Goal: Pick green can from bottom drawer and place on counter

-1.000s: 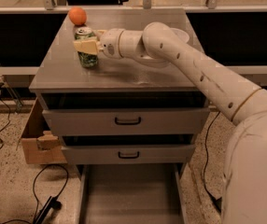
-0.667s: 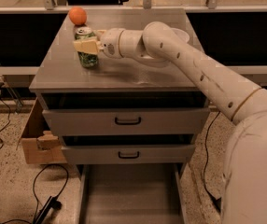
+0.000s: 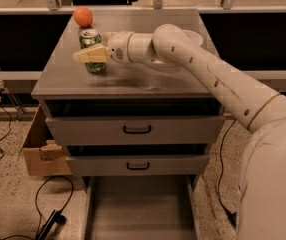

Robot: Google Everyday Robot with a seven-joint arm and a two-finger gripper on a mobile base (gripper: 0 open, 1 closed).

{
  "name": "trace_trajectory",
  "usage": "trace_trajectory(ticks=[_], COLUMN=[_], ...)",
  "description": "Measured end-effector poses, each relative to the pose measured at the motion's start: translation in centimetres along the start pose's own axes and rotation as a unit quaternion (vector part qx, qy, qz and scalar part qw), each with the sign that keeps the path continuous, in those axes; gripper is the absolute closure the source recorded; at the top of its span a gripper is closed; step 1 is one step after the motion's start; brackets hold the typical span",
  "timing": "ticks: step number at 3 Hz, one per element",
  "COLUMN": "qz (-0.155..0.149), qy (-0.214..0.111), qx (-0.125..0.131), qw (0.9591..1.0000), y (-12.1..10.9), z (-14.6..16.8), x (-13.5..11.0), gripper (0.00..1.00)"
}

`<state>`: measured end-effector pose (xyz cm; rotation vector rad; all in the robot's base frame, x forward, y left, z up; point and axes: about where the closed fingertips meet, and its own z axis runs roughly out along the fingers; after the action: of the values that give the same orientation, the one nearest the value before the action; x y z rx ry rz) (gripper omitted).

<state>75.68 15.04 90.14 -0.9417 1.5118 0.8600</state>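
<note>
Cream-fingered claw [image 3: 91, 46] open around small silver-topped green can [image 3: 89, 35], upright on smooth grey tabletop [image 3: 133, 81]; round orange fruit [image 3: 83, 17] near behind; long grey bottom drawer [image 3: 140, 209] pulled open

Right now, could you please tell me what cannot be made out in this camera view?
- Green can: its middle is covered by the gripper, which is at the can on the left part of the counter.
- Bottom drawer: its front end is cut off by the picture's lower edge.
- Two upper drawers: their insides are hidden behind their fronts.
- Counter, right rear: hidden by the arm.
</note>
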Motion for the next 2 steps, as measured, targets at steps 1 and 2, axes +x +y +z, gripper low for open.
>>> trace_trajectory(ticks=[1, 2], qz=[0.000, -0.021], qy=[0.000, 0.013], qx=[-0.001, -0.001], qw=[1.0000, 0.9997], y=[0.0, 0.3], z=[0.0, -1.1], x=[0.0, -2.4], gripper=[0.00, 0.00])
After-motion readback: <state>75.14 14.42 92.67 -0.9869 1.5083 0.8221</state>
